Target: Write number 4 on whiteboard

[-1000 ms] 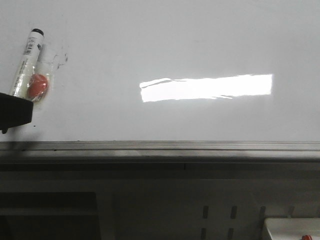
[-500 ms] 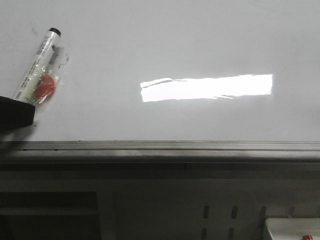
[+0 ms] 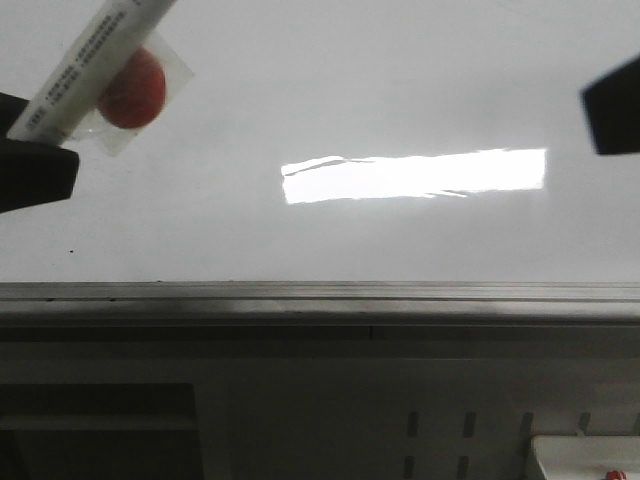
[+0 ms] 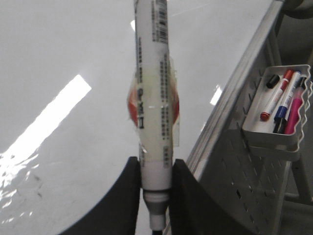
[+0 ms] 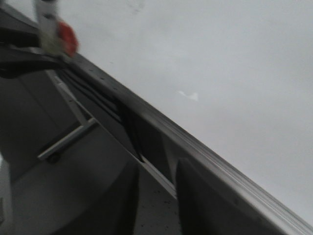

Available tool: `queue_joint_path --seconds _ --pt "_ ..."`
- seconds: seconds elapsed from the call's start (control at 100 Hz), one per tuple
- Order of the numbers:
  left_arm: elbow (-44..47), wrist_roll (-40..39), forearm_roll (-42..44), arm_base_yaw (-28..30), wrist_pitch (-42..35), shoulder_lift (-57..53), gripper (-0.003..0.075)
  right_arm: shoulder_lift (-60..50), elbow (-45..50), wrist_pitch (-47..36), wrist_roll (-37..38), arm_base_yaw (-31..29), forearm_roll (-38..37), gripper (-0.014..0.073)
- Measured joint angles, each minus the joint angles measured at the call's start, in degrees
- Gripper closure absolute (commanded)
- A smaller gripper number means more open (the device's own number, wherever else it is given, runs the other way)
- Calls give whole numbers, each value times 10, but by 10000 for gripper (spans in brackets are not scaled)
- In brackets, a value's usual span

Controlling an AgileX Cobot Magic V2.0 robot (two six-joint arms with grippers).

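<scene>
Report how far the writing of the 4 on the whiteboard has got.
Done: the left gripper has the marker clamped between its jaws. In hand: the marker is held up in front of the whiteboard, its tip out of frame in the front view. Left: the whole digit; no 4 shows on the visible board. The right gripper is empty, its jaws apart.

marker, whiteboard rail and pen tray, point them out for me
marker (image 4: 155,122), left wrist view, middle of its white barrel
whiteboard rail (image 3: 320,292), front view, middle of the grey metal strip
pen tray (image 4: 274,134), left wrist view, its front wall
</scene>
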Motion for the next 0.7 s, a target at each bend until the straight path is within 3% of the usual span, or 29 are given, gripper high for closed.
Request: queue_joint_path --seconds 0.17,0.7 --pt "1 0 52 0 -27 0 741 88 -50 -45 -1 70 0 234" --pt "1 0 74 0 -25 0 741 238 -169 -57 -12 108 -4 253"
